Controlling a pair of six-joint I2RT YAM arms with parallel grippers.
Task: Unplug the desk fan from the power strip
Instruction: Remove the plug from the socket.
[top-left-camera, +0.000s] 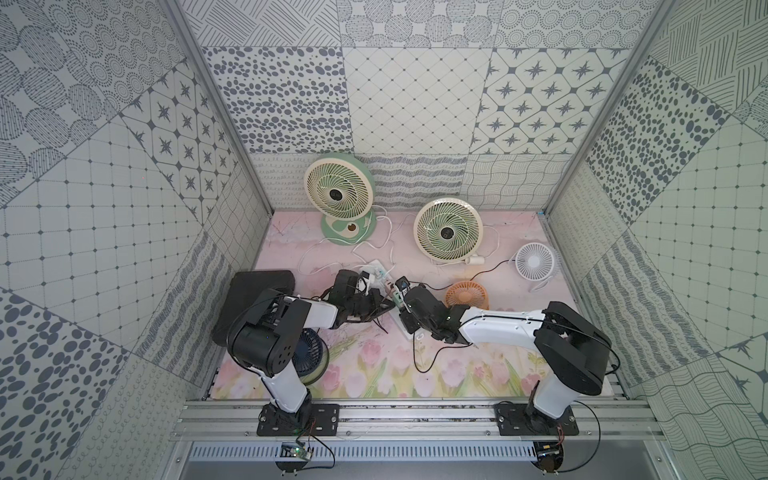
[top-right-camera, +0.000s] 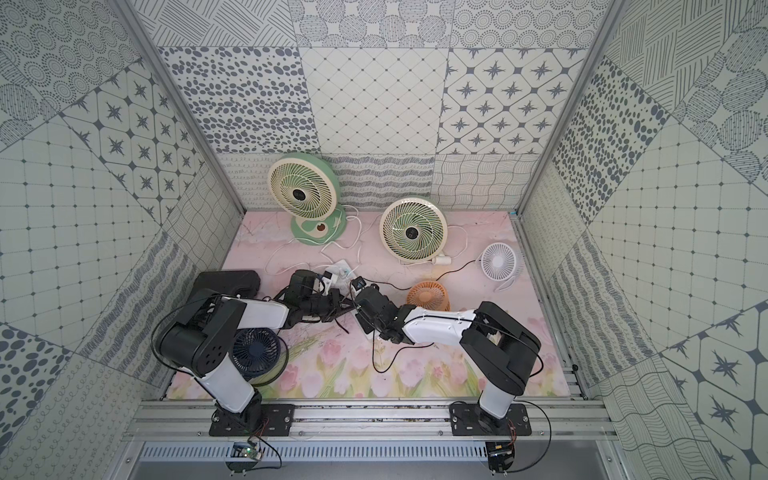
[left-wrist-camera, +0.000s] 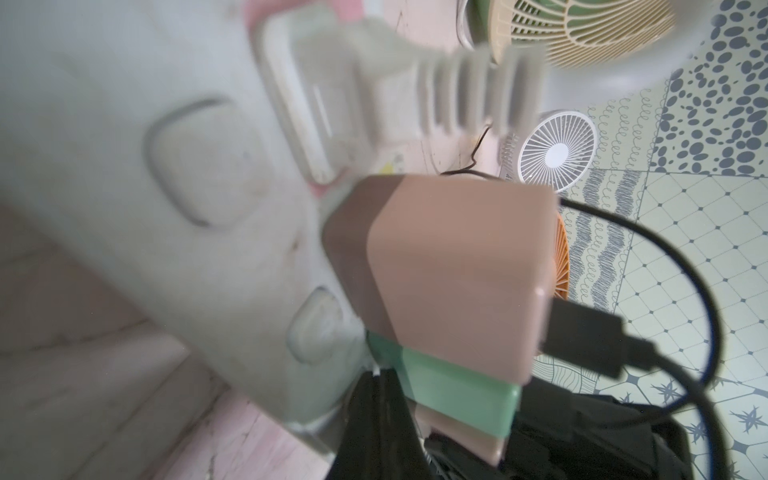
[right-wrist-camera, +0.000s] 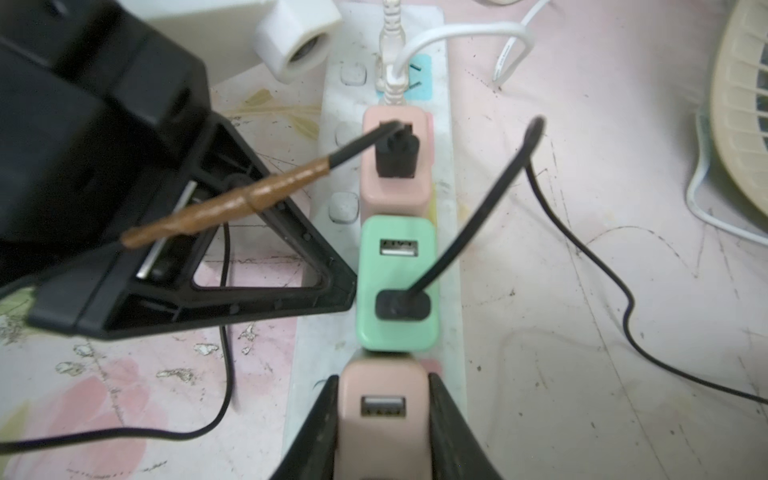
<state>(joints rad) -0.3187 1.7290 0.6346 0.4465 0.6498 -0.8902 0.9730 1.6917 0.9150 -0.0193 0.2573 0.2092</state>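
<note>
Right wrist view: my right claw is clamped narrow on a pink charger that looks seated in the power strip, which lies directly under it. So I judge the pull is about to start. Next calls for a straight tug off the socket while my left claw, shut, steadies the strip just ahead. Scuffed pink floral desk below — patterned walls around.

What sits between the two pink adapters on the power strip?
A mint-green adapter, black cable plugged into it. The right wrist view shows it.
</note>
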